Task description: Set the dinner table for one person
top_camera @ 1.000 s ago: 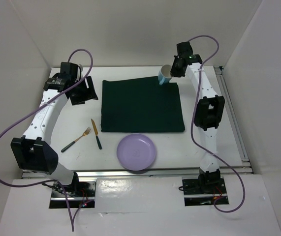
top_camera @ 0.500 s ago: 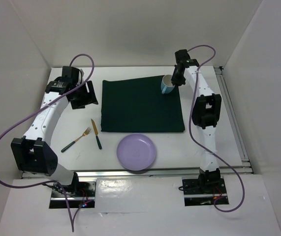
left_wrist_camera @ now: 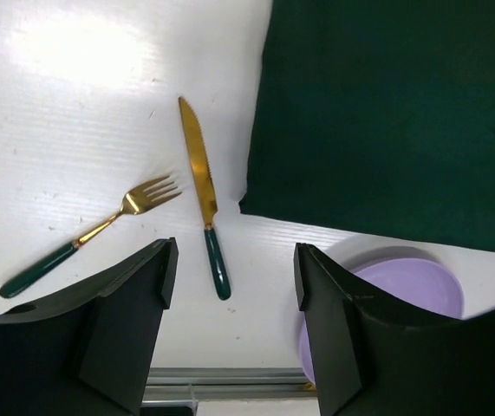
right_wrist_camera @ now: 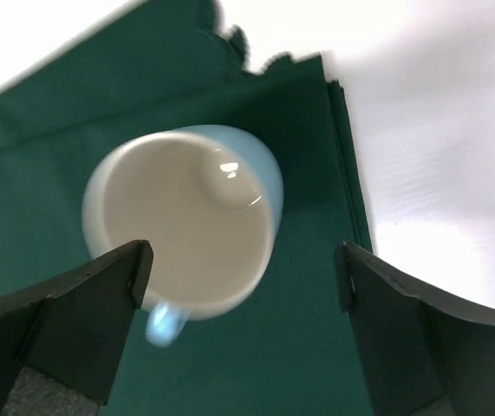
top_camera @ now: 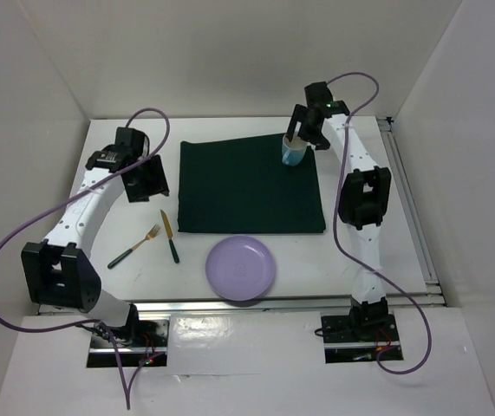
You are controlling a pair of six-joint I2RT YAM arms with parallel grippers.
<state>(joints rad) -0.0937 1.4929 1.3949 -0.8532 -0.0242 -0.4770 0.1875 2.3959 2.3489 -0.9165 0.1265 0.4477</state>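
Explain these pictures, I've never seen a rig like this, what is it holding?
Two robot arms stand at the near edge of a white table. One picture looks down from above; the others come from a camera on each wrist, so the dark shapes are fingers. On the table lie a green mat, purple plate, fork and knife. A blue mug stands on the mat's far right corner. The right gripper hangs open around it; the left gripper is open and empty.
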